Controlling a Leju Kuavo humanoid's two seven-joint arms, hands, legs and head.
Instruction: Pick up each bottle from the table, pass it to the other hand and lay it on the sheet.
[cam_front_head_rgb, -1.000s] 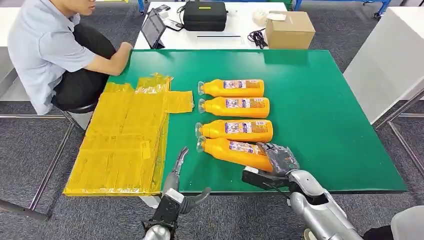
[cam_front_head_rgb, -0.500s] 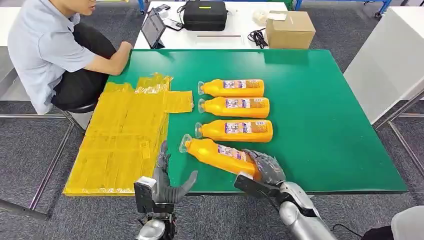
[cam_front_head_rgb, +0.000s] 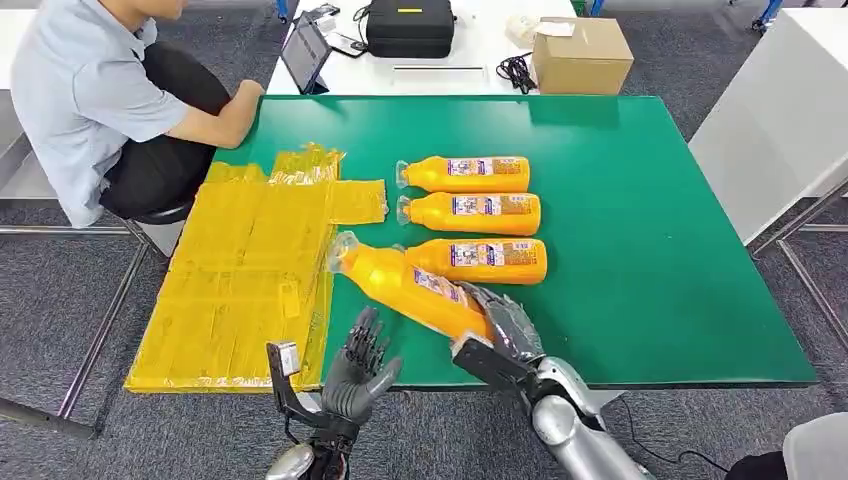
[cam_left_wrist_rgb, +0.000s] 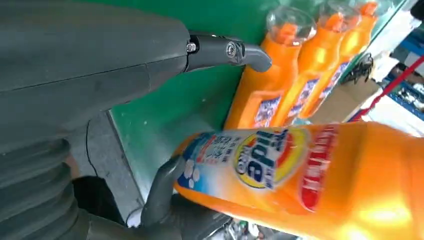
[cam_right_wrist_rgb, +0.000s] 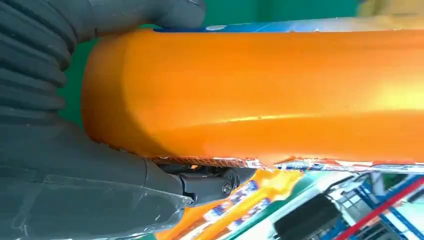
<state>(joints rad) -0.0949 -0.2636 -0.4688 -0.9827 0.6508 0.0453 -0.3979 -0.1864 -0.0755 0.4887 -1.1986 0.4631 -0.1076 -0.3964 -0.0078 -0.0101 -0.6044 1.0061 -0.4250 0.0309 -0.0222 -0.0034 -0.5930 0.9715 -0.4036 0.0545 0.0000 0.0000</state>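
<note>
Gripping the bottle by its base in my right hand, I'm angling it toward my left hand (fingers spread, holding nothing) for the handover, which needs it closing round the body.

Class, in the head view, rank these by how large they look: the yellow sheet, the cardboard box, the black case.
1. yellow sheet, largest by far.
2 and 3. black case and cardboard box: they look alike, and the case is cut off at the frame edge, so unranked.

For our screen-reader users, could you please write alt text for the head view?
The right hand holds an orange bottle tilted above a green table, near the open left hand. Three more bottles lie beside a yellow sheet.
</note>
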